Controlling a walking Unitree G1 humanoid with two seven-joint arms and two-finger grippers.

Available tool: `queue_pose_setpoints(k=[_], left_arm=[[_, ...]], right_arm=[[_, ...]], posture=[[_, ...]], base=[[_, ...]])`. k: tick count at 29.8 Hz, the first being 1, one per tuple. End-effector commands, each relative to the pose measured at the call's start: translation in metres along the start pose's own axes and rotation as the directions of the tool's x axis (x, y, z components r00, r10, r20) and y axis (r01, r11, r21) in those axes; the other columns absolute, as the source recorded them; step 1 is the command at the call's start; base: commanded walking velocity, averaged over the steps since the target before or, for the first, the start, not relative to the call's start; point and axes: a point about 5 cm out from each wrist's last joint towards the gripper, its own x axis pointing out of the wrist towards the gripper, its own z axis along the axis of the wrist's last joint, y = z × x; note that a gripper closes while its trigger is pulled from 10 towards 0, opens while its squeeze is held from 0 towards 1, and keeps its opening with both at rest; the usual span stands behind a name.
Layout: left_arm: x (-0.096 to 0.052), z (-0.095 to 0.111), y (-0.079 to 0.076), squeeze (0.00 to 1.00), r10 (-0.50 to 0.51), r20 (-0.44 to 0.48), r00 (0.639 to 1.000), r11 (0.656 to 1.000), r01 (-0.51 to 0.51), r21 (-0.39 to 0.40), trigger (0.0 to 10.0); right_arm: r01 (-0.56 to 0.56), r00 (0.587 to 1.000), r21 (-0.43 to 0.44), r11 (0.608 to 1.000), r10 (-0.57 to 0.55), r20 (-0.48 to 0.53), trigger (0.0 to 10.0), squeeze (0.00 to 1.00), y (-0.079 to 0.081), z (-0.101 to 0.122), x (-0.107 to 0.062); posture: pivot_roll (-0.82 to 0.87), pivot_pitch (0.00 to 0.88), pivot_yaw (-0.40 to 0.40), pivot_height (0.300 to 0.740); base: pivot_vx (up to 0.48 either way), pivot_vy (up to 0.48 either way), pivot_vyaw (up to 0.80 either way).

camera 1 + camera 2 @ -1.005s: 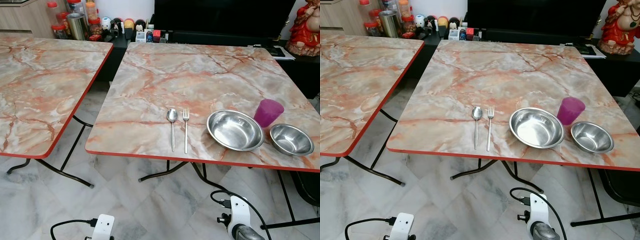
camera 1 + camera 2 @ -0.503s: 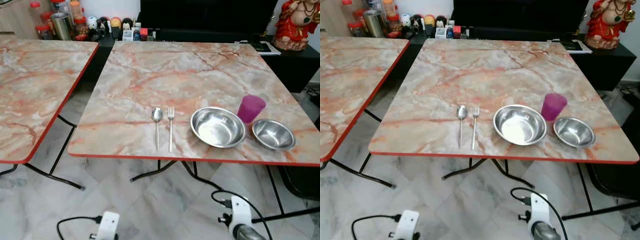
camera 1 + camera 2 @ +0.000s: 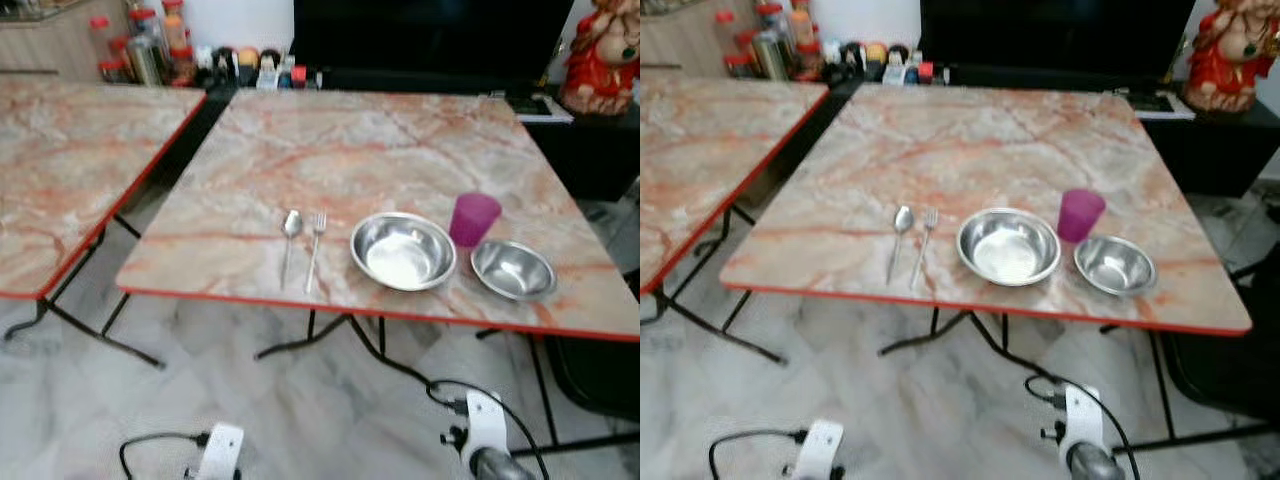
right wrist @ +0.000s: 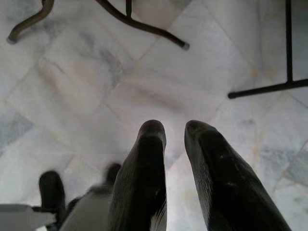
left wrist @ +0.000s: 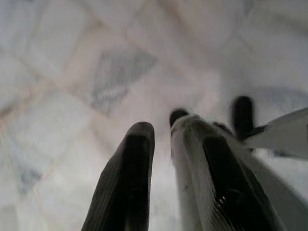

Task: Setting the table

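Observation:
On the marble-patterned table (image 3: 330,150), near its front edge, a spoon (image 3: 290,235) and a fork (image 3: 315,245) lie side by side. To their right sit a large steel bowl (image 3: 403,251), an upright purple cup (image 3: 474,219) and a small steel bowl (image 3: 513,270). Both arms hang low in front of the table, over the floor. My left gripper (image 5: 161,127) points down at the tiles with its fingers slightly apart and empty. My right gripper (image 4: 175,130) hangs the same way, slightly open, with nothing in it.
A second marble table (image 3: 70,170) stands to the left, with a narrow gap between the two. Jars and small figures (image 3: 150,55) line a dark cabinet at the back, and a red statue (image 3: 600,60) stands at the far right. Black folding legs (image 4: 139,24) rest on the pale tiled floor.
The whole picture has shifted and blurred, and the table looks a little farther off, so the camera has moved. The tableware lies where it was. Both arms still hang low.

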Motion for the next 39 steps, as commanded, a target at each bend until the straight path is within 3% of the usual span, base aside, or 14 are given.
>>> queue_pose_setpoints(k=[1, 16, 25, 34, 39], left_arm=[[0.0, -0.001, -0.005, 0.0, -0.011, -0.011, 1.0, 1.0, 0.011, 0.003, 10.0], [0.0, -0.002, -0.005, 0.0, -0.009, -0.009, 1.0, 1.0, 0.009, -0.007, 10.0], [-0.002, -0.008, 0.004, 0.0, 0.009, -0.017, 1.0, 1.0, -0.009, -0.014, 10.0], [-0.002, -0.004, 0.014, 0.0, 0.05, 0.02, 0.999, 0.999, -0.05, -0.021, 10.0], [-0.002, 0.009, 0.034, 0.0, 0.158, 0.057, 0.986, 0.975, -0.147, -0.165, 10.0]], right_arm=[[0.016, 1.0, -0.003, 1.0, -0.016, -0.004, 10.0, 0.0, -0.005, 0.0, 0.0], [0.012, 1.0, -0.007, 1.0, -0.012, -0.012, 10.0, 0.0, -0.006, -0.001, -0.001], [0.01, 1.0, -0.004, 1.0, -0.01, -0.018, 10.0, 0.0, -0.007, -0.002, -0.001], [0.014, 1.0, -0.003, 1.0, -0.014, -0.012, 10.0, 0.0, -0.007, -0.001, -0.001], [0.011, 1.0, -0.006, 1.0, -0.011, -0.014, 10.0, 0.0, -0.007, -0.001, -0.001]], posture=[[0.0, 0.059, -0.059, 0.736], [0.01, 0.062, -0.066, 0.736], [0.01, 0.066, -0.066, 0.736], [0.01, 0.067, -0.066, 0.736], [0.01, 0.071, -0.064, 0.736]], base=[[0.0, -0.368, 0.0], [0.0, -0.366, 0.0], [0.0, 0.0, -0.5], [0.0, 0.0, 0.0], [0.0, 0.0, 0.0]])
